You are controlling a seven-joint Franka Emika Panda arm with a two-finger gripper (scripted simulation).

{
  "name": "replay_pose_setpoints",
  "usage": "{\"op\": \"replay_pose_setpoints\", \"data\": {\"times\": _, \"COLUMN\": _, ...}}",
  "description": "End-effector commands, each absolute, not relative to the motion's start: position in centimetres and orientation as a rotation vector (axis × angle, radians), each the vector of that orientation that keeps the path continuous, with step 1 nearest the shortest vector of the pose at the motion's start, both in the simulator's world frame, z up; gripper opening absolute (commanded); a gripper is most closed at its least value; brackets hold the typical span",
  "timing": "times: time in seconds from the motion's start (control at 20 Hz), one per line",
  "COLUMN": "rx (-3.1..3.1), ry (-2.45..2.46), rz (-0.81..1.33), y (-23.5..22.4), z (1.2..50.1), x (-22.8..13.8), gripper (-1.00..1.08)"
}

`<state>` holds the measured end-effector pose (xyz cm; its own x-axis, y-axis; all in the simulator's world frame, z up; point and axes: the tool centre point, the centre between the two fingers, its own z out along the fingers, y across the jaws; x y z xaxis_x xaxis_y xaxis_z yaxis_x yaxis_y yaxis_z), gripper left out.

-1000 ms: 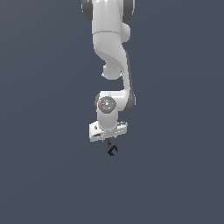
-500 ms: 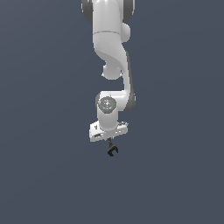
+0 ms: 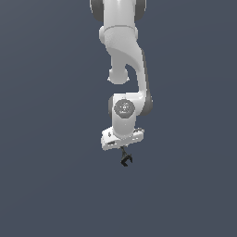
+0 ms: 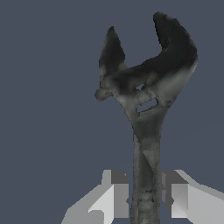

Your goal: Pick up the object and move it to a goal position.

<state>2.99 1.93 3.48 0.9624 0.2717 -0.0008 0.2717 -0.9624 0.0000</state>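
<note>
Small dark grey metal wrench with black forked head [image 4: 146, 100] hangs below white two-finger tool [image 3: 123, 147], clenched on its shaft. Looks rigid, light, slick; head outweighs shaft. You grip shaft low; watch for pivot or slip.

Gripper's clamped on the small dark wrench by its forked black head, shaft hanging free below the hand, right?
Not quite. The white gripper is clamped on the small dark wrench, but by its thin grey shaft, not the head. The wrist view shows the fingers closed on the shaft, with the forked black head sticking out free beyond them. The exterior view agrees: the head hangs below the hand.
</note>
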Motion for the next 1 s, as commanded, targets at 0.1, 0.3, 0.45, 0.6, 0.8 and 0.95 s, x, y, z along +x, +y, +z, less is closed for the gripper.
{"op": "replay_pose_setpoints", "data": {"times": 0.1, "rx": 3.112, "ry": 0.433, "rz": 0.001, "y": 5.7, "z": 6.0, "x": 4.2, "gripper": -1.00}}
{"op": "replay_pose_setpoints", "data": {"times": 0.3, "rx": 3.112, "ry": 0.432, "rz": 0.000, "y": 9.3, "z": 8.5, "x": 5.5, "gripper": -1.00}}
{"op": "replay_pose_setpoints", "data": {"times": 0.45, "rx": 3.112, "ry": 0.432, "rz": 0.000, "y": 11.6, "z": 10.1, "x": 6.3, "gripper": -1.00}}
{"op": "replay_pose_setpoints", "data": {"times": 0.6, "rx": 3.112, "ry": 0.432, "rz": 0.000, "y": 13.2, "z": 11.2, "x": 7.0, "gripper": -1.00}}
{"op": "replay_pose_setpoints", "data": {"times": 0.8, "rx": 3.112, "ry": 0.432, "rz": 0.000, "y": 14.5, "z": 12.1, "x": 7.6, "gripper": -1.00}}
{"op": "replay_pose_setpoints", "data": {"times": 0.95, "rx": 3.112, "ry": 0.432, "rz": 0.000, "y": 15.1, "z": 12.4, "x": 7.8, "gripper": -1.00}}
